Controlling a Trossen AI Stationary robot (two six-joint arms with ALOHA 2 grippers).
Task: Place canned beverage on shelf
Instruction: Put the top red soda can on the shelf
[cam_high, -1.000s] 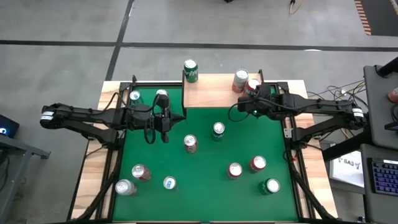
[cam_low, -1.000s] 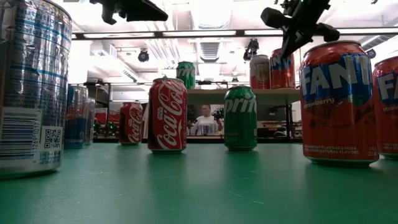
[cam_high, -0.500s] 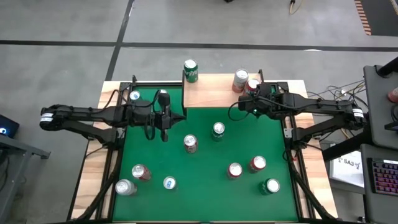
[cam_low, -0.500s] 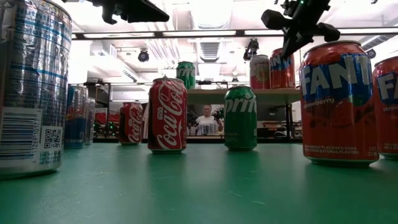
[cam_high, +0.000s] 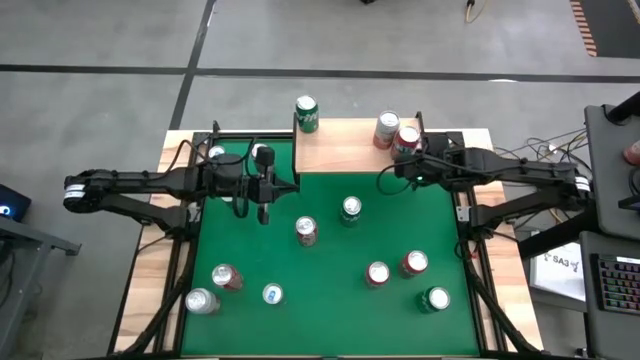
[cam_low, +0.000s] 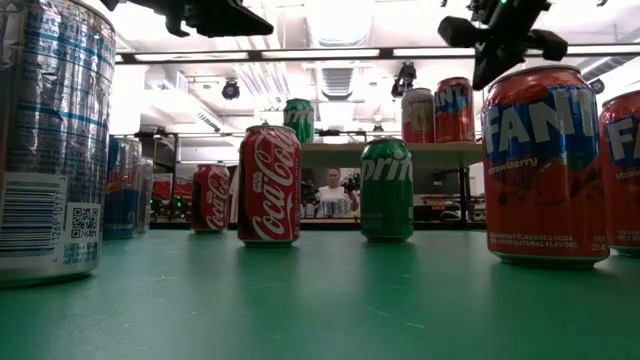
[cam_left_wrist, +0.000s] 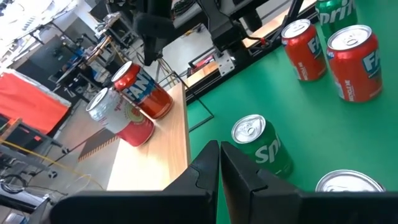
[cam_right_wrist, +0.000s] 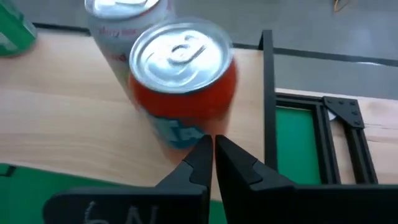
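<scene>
The shelf (cam_high: 345, 146), a light wooden board on black legs, stands at the table's far edge. On it stand a green Sprite can (cam_high: 306, 113), a silver-and-red can (cam_high: 386, 129) and a red Fanta can (cam_high: 406, 138). The Fanta can (cam_right_wrist: 180, 87) stands upright just ahead of my right gripper (cam_right_wrist: 213, 146). That gripper (cam_high: 397, 170) hangs shut and empty above the shelf's right end. In the low view it (cam_low: 497, 45) is up and right of the Fanta can (cam_low: 453, 110). My left gripper (cam_high: 272, 186) hovers shut and empty over the felt left of the shelf, its fingers (cam_left_wrist: 219, 155) pointing toward the right.
Several cans stand on the green felt: a Coca-Cola can (cam_high: 306, 230), a Sprite can (cam_high: 351, 208), two red cans (cam_high: 377, 272) (cam_high: 413, 263), a green can (cam_high: 436, 298), and others near the front left (cam_high: 226, 276). A blue can (cam_high: 216, 155) stands at the far left.
My right gripper has drawn back toward the table's right edge and slightly up, away from the red Fanta can, which stays upright on the shelf and now shows in full from above. My left gripper has swung a little toward the far edge.
</scene>
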